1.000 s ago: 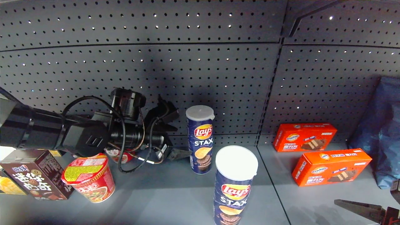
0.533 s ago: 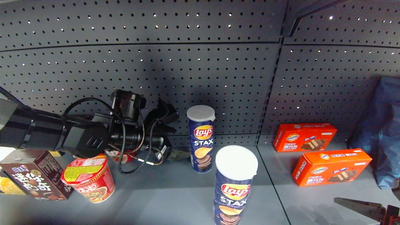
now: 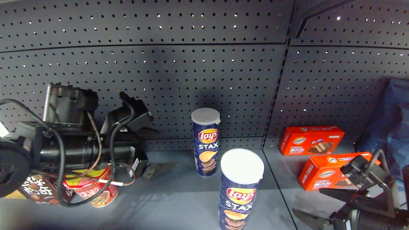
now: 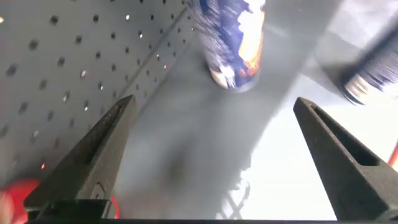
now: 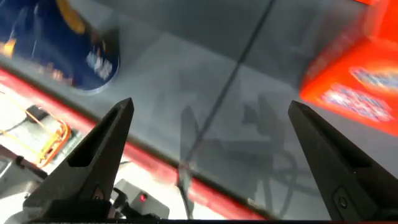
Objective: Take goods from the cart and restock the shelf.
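— Where's the stock?
— Both upright on the shelf point(image 3: 179, 198): rear chip canister point(image 3: 205, 143) by the pegboard point(image 3: 159, 80), front chip canister point(image 3: 240, 188) nearer the edge. I'd judge them light, stiff and slick, so grip mid-body, gently.
— And your arms?
— Your left gripper point(image 4: 212, 102) lies level, aimed at the rear one, jaws spread and empty. Your right gripper point(image 5: 210, 104) sits low, likewise.

Head camera above, wrist cameras near shelf point(image 3: 179, 198)
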